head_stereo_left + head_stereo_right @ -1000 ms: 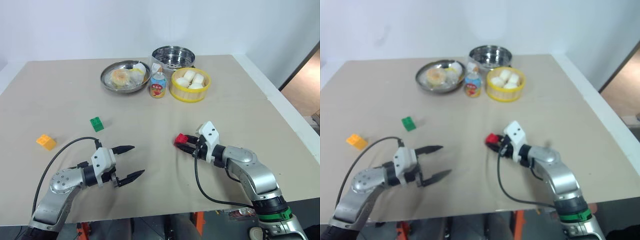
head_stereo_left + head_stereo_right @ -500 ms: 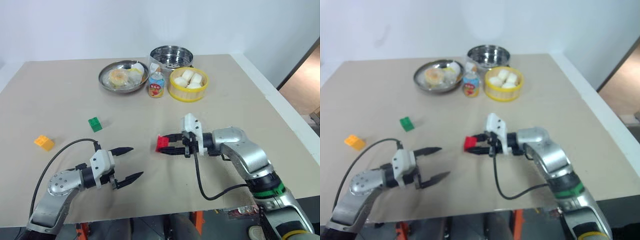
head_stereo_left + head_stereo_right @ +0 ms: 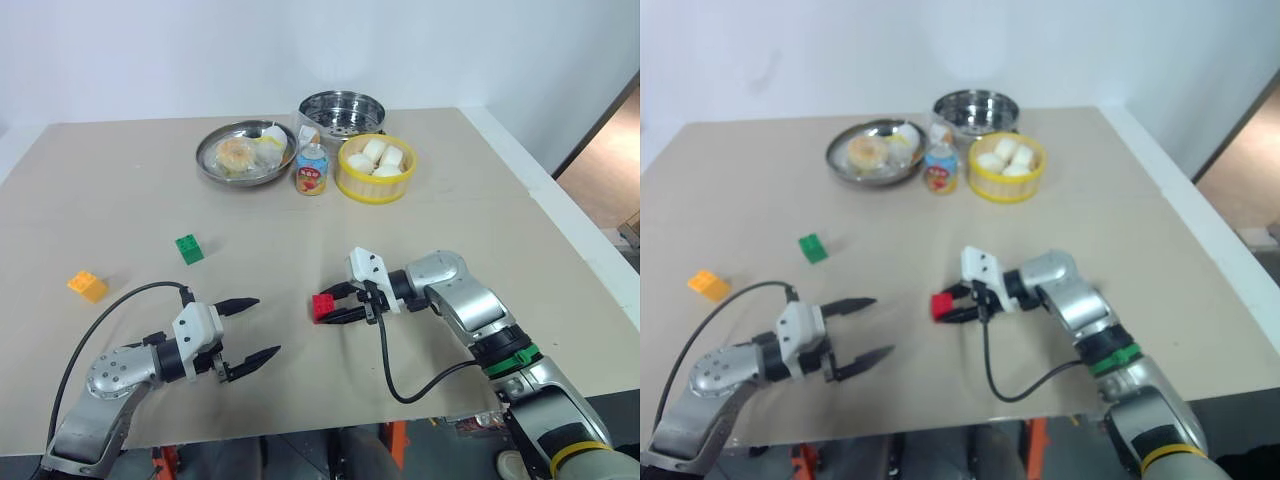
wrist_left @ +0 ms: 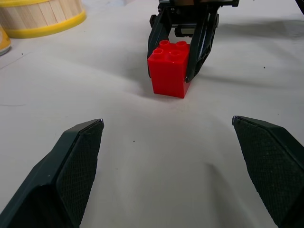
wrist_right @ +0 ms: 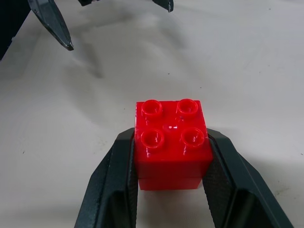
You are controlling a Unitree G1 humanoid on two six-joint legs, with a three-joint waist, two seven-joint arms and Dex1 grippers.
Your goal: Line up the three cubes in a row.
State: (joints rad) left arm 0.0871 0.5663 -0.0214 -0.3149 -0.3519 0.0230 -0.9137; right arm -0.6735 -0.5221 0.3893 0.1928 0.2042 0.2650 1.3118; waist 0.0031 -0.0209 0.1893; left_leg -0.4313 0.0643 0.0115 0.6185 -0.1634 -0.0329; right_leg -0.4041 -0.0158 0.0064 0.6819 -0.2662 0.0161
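Three studded toy bricks are lying well apart on the tan table (image 3: pixel 480 190). The right gripper (image 3: pixel 331 306) is reaching in across the middle of the table, its two black fingers (image 5: pixel 116 183) pressing flat against opposite sides of the red brick (image 3: pixel 322 306), studs up; in the left wrist view the brick's base is sitting on the tabletop. The left gripper (image 3: pixel 250 328) is hovering just beside that brick, on the robot's left, with its fingers spread wide and nothing between them; its tips are pointing toward the red brick. The green brick (image 3: pixel 189 248) is resting farther out than the left gripper and somewhat to its left. The orange-yellow brick (image 3: pixel 87 286) is sitting further left again, well apart from both grippers and nearer the table's left edge.

Three containers and a can are standing at the far side, well beyond the right gripper. The yellow basket (image 3: pixel 378 185) is holding several white rounded buns (image 3: pixel 378 156). Behind it the perforated steel steamer pot (image 3: pixel 344 113) is standing upright; what it holds cannot be told. The shallow steel bowl (image 3: pixel 246 154), to the basket's left, is holding a round browned bun (image 3: pixel 238 152) and pale wrapped pieces. Between bowl and basket the small printed drink can (image 3: pixel 312 170) is standing upright.
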